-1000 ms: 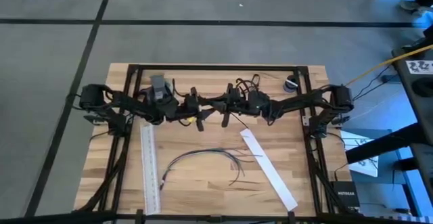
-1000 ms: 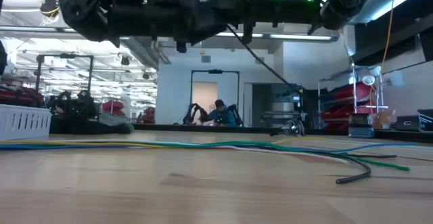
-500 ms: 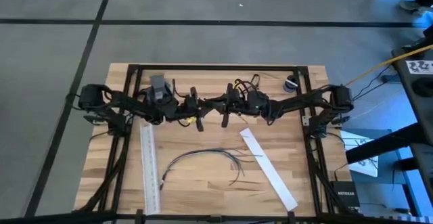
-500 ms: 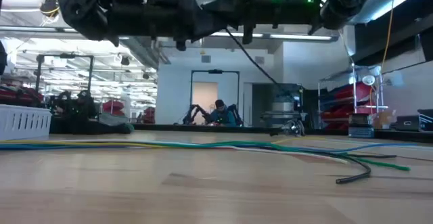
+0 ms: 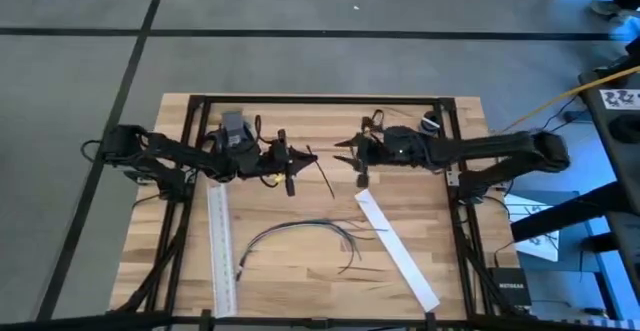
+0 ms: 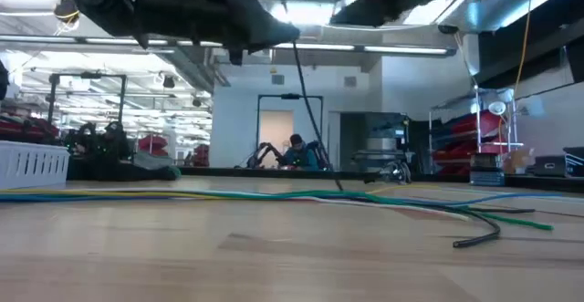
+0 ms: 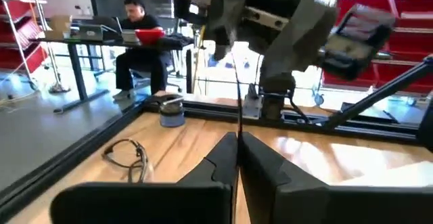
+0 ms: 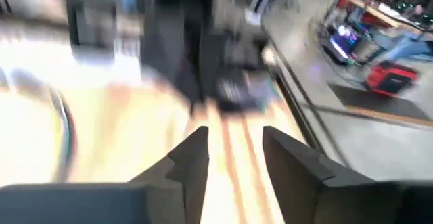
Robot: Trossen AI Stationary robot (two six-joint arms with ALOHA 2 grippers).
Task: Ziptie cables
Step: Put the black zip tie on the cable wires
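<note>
left gripper point(image 5: 292, 161) clenched on thin black ziptie strip point(image 5: 322, 174), held above wooden desk point(image 5: 300, 281). right gripper point(image 5: 352, 151) released, nearby. loose bunch of thin multicoloured cables point(image 5: 300, 233) lies mid-desk below. risk: dangling ziptie slips out during threading.

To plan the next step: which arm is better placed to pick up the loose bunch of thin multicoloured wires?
Right. The right hand is open and empty; the left hand is shut on a thin black strip. The thin multicoloured wires lie apart from both hands.
</note>
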